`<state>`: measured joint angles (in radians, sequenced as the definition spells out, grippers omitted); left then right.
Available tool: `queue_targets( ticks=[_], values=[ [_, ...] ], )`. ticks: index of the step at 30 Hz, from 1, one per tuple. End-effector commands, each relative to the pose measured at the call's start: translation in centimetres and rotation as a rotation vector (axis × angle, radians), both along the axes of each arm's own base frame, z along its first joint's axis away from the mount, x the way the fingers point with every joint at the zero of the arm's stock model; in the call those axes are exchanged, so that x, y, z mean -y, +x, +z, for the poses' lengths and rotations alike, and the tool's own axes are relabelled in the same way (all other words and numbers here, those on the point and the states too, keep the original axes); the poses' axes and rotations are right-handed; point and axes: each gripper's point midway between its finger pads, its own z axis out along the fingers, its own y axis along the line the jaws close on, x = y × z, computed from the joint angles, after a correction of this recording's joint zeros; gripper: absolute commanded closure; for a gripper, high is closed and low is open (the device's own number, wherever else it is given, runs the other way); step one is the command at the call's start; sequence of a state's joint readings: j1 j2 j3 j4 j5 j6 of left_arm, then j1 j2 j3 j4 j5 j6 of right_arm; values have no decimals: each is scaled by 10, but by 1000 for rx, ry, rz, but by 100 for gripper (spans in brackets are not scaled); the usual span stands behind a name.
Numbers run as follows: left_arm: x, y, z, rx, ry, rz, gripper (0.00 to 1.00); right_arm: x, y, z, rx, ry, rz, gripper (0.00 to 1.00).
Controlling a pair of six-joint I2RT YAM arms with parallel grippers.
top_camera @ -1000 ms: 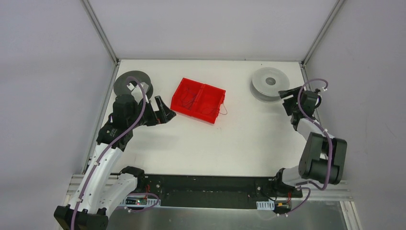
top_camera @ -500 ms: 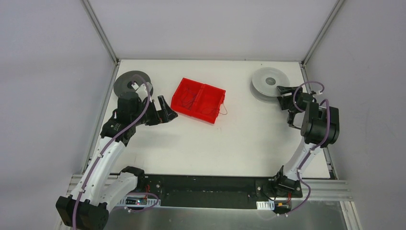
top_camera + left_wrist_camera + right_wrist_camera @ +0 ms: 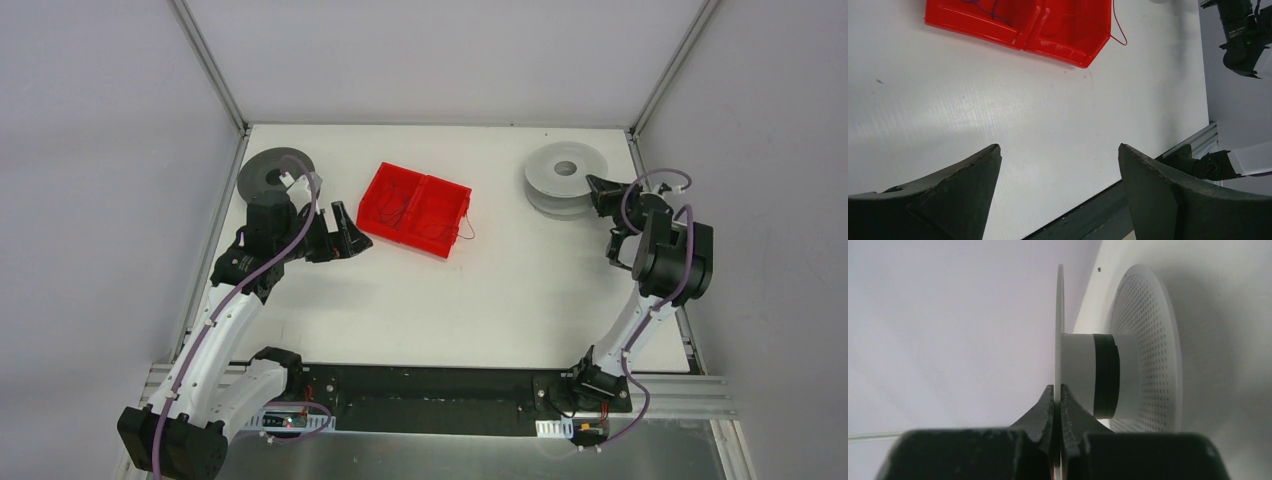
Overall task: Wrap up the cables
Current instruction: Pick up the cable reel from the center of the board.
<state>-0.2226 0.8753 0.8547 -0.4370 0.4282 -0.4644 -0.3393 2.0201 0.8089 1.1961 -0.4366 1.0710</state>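
Since the frame one second earlier, the right hand (image 3: 598, 190) has moved onto the white spool (image 3: 558, 172) and closed. Its fingers, spread wide then, now pinch the thin rim of one of the spool's discs, which the right wrist view shows edge-on between the fingertips (image 3: 1057, 395).

Cables (image 3: 405, 212): thin, curly strands lying loose in the red tray (image 3: 385, 190), with some in each of its two compartments. One red strand (image 3: 1118, 31) hangs over the tray's right end and trails onto the counter (image 3: 500, 300). Neither hand touches any cable.

Red tray: sits at the far middle of the counter, turned at an angle, between the two spools and well apart from the white one.

Left hand (image 3: 340, 228): open, jaws spread wide, nothing between them. It is just beside the tray's left end and apart from it, with bare counter showing between the fingers in the left wrist view.

Dark spool (image 3: 270, 172): lies flat at the far left corner, partly behind the left arm.

White spool: lies flat at the far right, gripped at its right side.
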Motion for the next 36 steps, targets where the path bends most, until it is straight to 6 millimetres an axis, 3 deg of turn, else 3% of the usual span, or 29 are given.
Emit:
queue_targets(
  ticks=[1, 6, 9, 10, 13, 18, 23, 27, 31, 36],
  values=[
    [8, -3, 22, 71, -20, -84, 15, 2, -26, 76, 140, -71, 30, 100],
    [6, -6, 25, 83, -25, -79, 16, -15, -58, 106, 101, -137, 72, 100],
    [5, -6, 24, 86, -23, -71, 17, -20, -86, 115, -34, -178, 43, 100],
    [5, -6, 25, 87, -23, -73, 17, -23, -98, 112, -116, -202, 33, 100],
    [7, -9, 27, 97, -25, -99, 20, -37, -140, 129, -257, -330, 7, 100],
    [10, -16, 33, 131, 30, -142, 29, -75, -214, 153, -259, -313, 25, 100],
    [23, -26, 40, 187, 114, -162, 29, -103, -263, 148, -278, -313, 98, 100],
    [40, -36, 39, 200, 179, -203, 31, -106, -290, 136, -356, -306, 91, 100],
    [65, -44, 39, 262, 263, -266, 32, -129, -299, 131, -359, -169, 175, 100],
    [127, -54, 51, 495, 409, -376, 31, -138, -305, 133, -375, -137, 215, 100]
  ],
)
